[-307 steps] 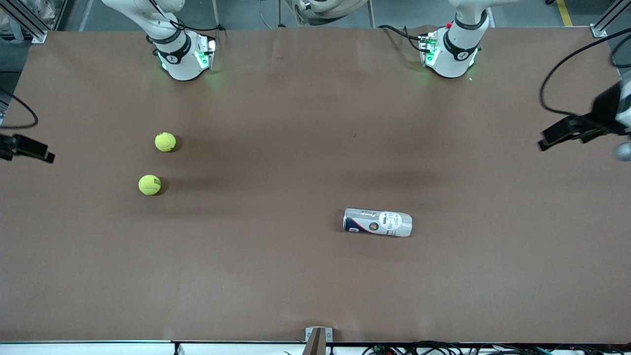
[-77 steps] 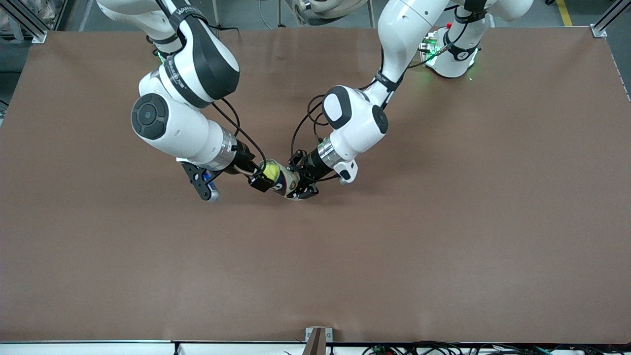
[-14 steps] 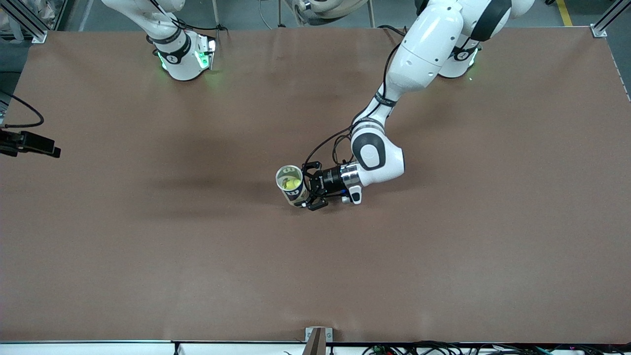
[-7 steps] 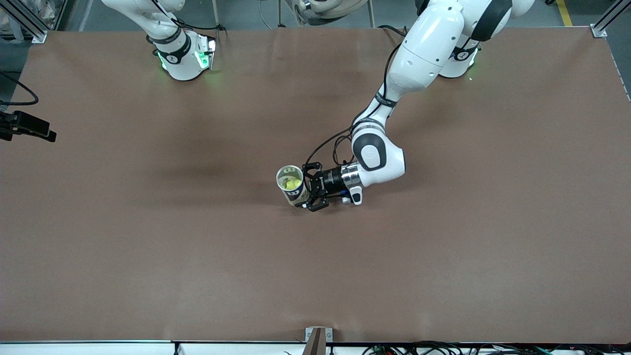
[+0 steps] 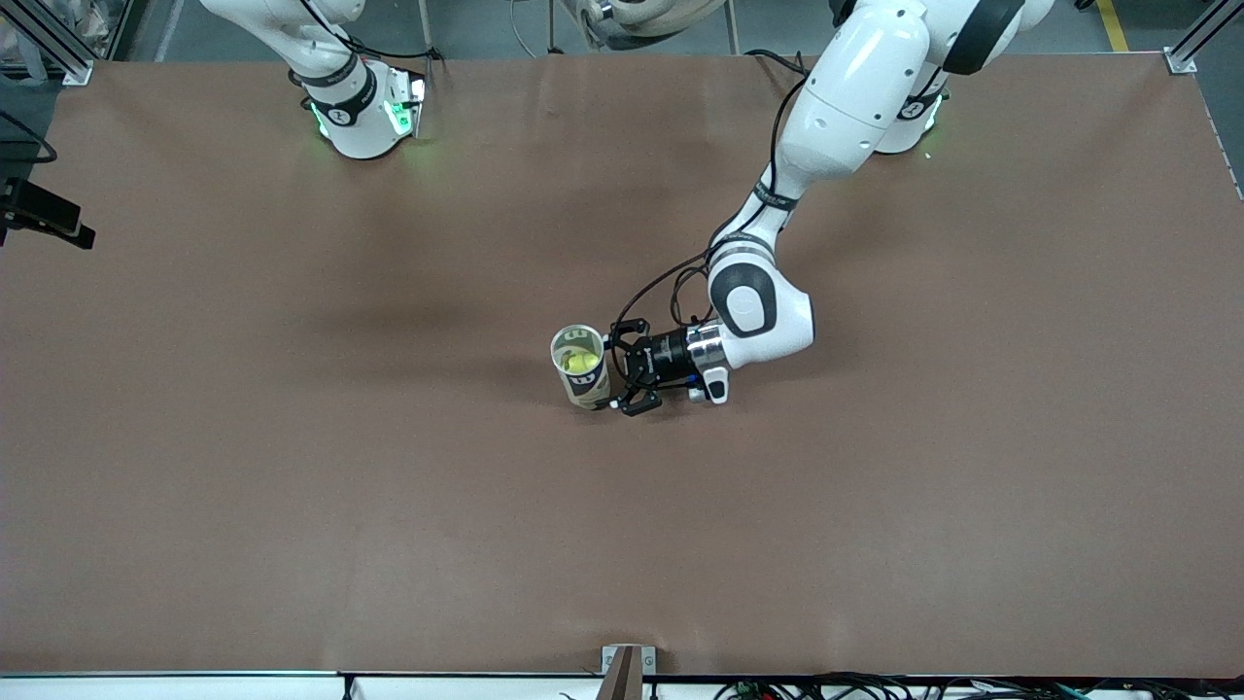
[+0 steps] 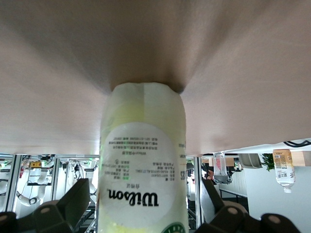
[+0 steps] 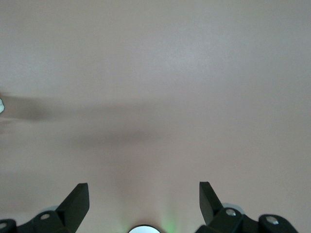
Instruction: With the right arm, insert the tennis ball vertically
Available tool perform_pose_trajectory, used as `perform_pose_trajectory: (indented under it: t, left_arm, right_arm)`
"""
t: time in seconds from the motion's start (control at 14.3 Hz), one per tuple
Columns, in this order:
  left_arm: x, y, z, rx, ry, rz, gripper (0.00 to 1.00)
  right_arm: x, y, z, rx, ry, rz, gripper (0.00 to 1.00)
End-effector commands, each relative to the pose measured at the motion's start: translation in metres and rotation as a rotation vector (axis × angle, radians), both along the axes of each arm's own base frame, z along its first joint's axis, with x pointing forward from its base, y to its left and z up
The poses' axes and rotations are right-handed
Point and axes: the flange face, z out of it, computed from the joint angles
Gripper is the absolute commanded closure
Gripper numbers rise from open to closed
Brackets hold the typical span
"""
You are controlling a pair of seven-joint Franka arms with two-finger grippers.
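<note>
A clear Wilson ball can stands upright on the brown table near its middle, mouth up, with a yellow tennis ball showing inside. My left gripper lies level beside the can on the side toward the left arm's end, its fingers spread and clear of the can. In the left wrist view the can fills the space in front of the left gripper, with gaps between it and both fingers. My right gripper is open and empty over bare table. It shows as a dark shape at the right arm's end of the front view.
The brown table is bare around the can. The two arm bases stand along the edge farthest from the front camera. A metal bracket sits at the nearest edge.
My left gripper has opened off the can and drawn back a little toward the left arm's end. The can stays upright. The right gripper has drifted away from the front camera at the table's end.
</note>
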Motion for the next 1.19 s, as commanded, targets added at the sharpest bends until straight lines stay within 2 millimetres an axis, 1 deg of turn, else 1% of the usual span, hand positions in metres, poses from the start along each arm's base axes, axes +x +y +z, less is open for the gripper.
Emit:
perform_pose_trajectory:
  t: [0.0, 0.14, 0.21, 0.28, 0.35, 0.42, 0.49, 0.56, 0.7, 0.77, 0.91, 0.98, 1.12]
  left_arm:
    - [-0.009, 0.013, 0.016, 0.008, -0.008, -0.029, 0.00]
    - [-0.008, 0.029, 0.024, 0.034, -0.022, -0.048, 0.00]
    - [-0.010, 0.036, 0.028, 0.046, -0.030, -0.070, 0.00]
    - [-0.011, 0.040, 0.035, 0.048, -0.043, -0.102, 0.00]
    - [-0.007, 0.052, 0.042, 0.063, -0.057, -0.116, 0.00]
    - [-0.004, 0.064, 0.053, 0.088, -0.084, -0.142, 0.00]
    - [-0.004, 0.069, 0.063, 0.109, -0.111, -0.177, 0.00]
    - [0.000, 0.082, 0.074, 0.130, -0.133, -0.192, 0.00]
    - [0.003, 0.095, 0.094, 0.193, -0.200, -0.275, 0.00]
    - [0.008, 0.105, 0.105, 0.223, -0.234, -0.304, 0.00]
    - [0.008, 0.109, 0.126, 0.272, -0.300, -0.392, 0.00]
    - [0.015, 0.117, 0.135, 0.302, -0.335, -0.441, 0.00]
    - [0.028, 0.132, 0.163, 0.386, -0.422, -0.536, 0.00]
  right_arm:
    - [-0.009, 0.014, -0.007, -0.018, 0.006, 0.011, 0.00]
    - [-0.012, 0.017, -0.004, -0.019, 0.004, 0.019, 0.00]
    - [-0.013, 0.015, -0.007, -0.018, 0.012, 0.016, 0.00]
    - [-0.018, 0.015, -0.007, -0.017, 0.010, 0.016, 0.00]
    - [-0.021, 0.016, -0.010, -0.017, 0.009, 0.016, 0.00]
    - [-0.025, 0.017, -0.010, -0.015, 0.002, 0.020, 0.00]
    - [-0.028, 0.016, -0.011, -0.015, 0.001, 0.020, 0.00]
    - [-0.029, 0.015, -0.010, -0.015, -0.001, 0.017, 0.00]
    - [-0.031, 0.018, -0.008, -0.013, 0.002, 0.020, 0.00]
    - [-0.031, 0.018, -0.008, -0.009, 0.000, 0.017, 0.00]
    - [-0.032, 0.019, -0.005, -0.001, -0.006, 0.016, 0.00]
    - [-0.034, 0.017, -0.004, 0.002, -0.007, 0.013, 0.00]
    - [-0.040, 0.016, 0.004, 0.004, -0.018, 0.010, 0.00]
